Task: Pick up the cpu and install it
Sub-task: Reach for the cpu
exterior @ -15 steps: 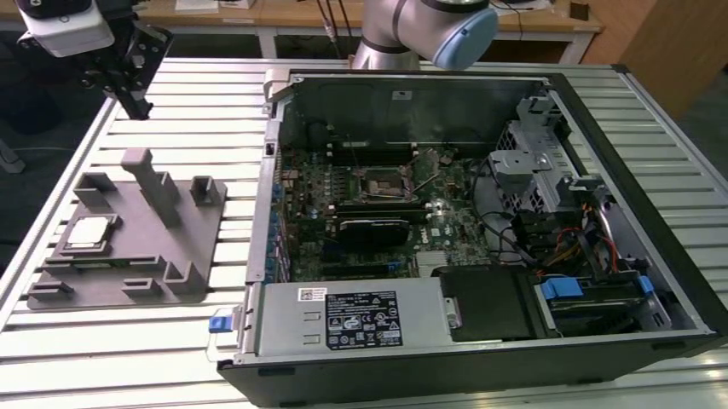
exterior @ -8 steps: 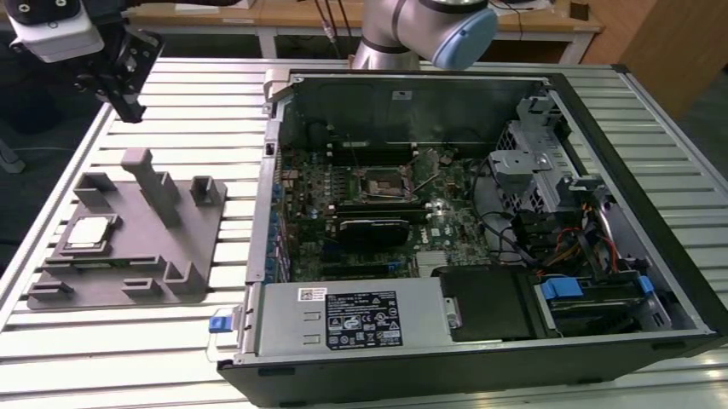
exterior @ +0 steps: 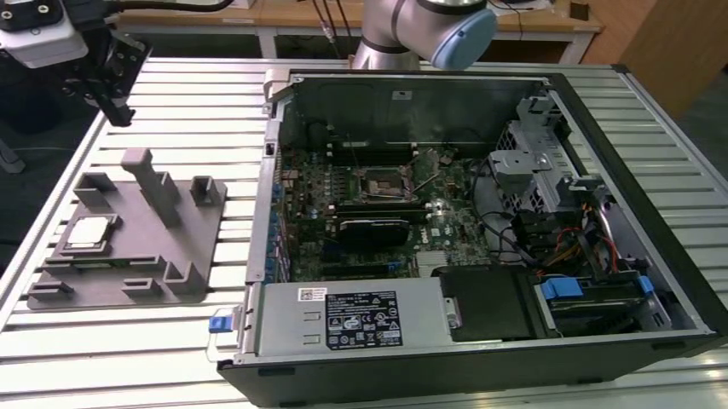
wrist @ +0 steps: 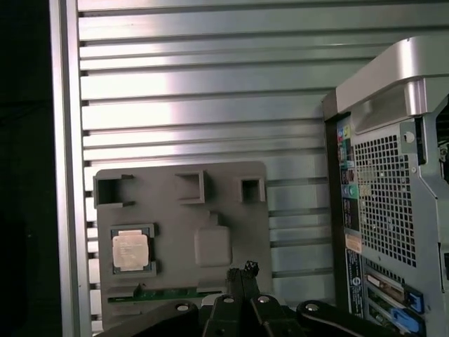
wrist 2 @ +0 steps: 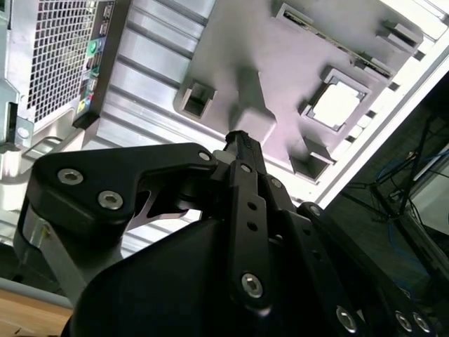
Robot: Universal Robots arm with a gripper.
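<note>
Gripper point(exterior: 118, 118) hovers, pinched fully closed on nothing; cpu point(exterior: 89, 233) lies below me in grey fixture point(exterior: 182, 256) pocket, well apart.

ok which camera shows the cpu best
The first wrist view: the cpu faces the camera squarely, whole top unblocked, in its pocket on the grey fixture. The second wrist view catches the cpu slanted and glaring; the exterior view sees the cpu obliquely at the exterior view's left.

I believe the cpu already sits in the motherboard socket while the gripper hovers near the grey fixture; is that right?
Not quite: the exterior view shows the cpu lying in a recess of the grey fixture, not in the motherboard socket. The gripper does hover nearby.
</note>
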